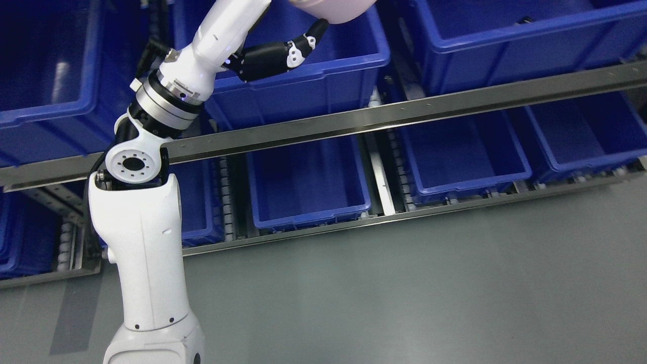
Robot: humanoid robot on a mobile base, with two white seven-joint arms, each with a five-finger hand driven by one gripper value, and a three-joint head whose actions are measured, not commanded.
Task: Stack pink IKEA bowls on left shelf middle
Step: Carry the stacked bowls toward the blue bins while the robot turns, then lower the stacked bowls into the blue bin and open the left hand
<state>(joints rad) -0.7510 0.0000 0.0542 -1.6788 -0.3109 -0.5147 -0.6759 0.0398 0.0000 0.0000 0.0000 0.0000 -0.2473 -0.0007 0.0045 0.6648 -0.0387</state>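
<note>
- Above the long metal shelf rail (384,119), the left hand (275,53) reaches over the middle blue bin (303,86) of the upper row.
- Its black fingers (303,45) curl up against the underside of a pale pink bowl (333,9), which shows only as a rounded sliver at the top edge, directly over that bin; the hand looks to be gripping the bowl, though most of the contact is cut off by the frame.
- Across the rail on its left part runs the left arm (146,242), white, coming up from the bottom edge, with a silver wrist ring (169,98) just above the rail.
- Also above the rail stand two more bins: one at far left (45,76) and one at far right (510,35).
- Below the rail sits a lower row of open blue bins, one in the middle (308,177) and one right of it (460,151), each with its inside in shadow.
- Further below the rail, past the lower row, lies the grey floor (429,283).
</note>
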